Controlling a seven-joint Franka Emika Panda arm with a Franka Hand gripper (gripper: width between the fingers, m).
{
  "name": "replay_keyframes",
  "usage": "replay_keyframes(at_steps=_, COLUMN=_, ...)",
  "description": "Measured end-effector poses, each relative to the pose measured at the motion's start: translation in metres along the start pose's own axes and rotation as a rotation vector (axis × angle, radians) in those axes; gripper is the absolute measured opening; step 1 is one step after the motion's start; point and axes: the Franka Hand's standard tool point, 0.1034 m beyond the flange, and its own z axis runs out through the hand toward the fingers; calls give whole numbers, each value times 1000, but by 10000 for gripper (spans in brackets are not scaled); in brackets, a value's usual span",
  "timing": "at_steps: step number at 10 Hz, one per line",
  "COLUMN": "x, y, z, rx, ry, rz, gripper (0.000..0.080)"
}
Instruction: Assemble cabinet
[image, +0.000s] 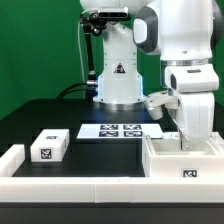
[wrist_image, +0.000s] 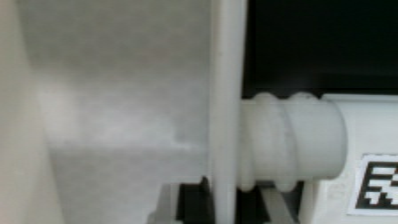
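We count one cabinet box (image: 165, 166), one drawer block (image: 48, 146), one marker board (image: 118, 130) printed with four tags, and one gripper (image: 184, 141). A white rail (image: 70, 184) lines the bench (image: 40, 120) along the edge nearest the exterior camera and turns at the near corner on the exterior view's left. It is made of more than one piece.

The cabinet box sits at the near corner on the exterior view's right, with a box tag (image: 190, 176) on its front wall. The gripper hangs straight down over the box, with its tip down inside the box, toward the box's far side. Its fingers are nearly together, most likely clamped on something. In the wrist view a broad white wall (wrist_image: 107, 110) fills one side. A ribbed round part (wrist_image: 294, 140) butts against its edge, with a close tag (wrist_image: 370, 188) beside it. We cannot tell which piece these belong to.

The drawer block lies well apart from the gripper, toward the bench edge on the exterior view's left, just behind the rail, with its tag facing up. The marker board lies flat between block and box, nearer the far edge, in front of the robot base (image: 118, 78). Bare black bench shows between block and marker board, and behind the block toward the far corner.
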Motion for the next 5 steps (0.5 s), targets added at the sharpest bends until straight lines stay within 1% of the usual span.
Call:
replay_keyframes(at_steps=1, x=0, y=0, z=0, rx=0, ry=0, rz=1, gripper=118)
replay_keyframes(at_steps=2, x=-1, y=0, z=0, rx=0, ry=0, rz=1, gripper=254)
replay_keyframes(at_steps=3, x=-1, y=0, z=0, rx=0, ry=0, rz=2, gripper=254)
replay_keyframes(at_steps=4, x=-1, y=0, z=0, rx=0, ry=-1, rz=2, gripper=450)
replay_keyframes(at_steps=5, x=-2, y=0, z=0, rx=0, ry=-1, rz=3, gripper=577)
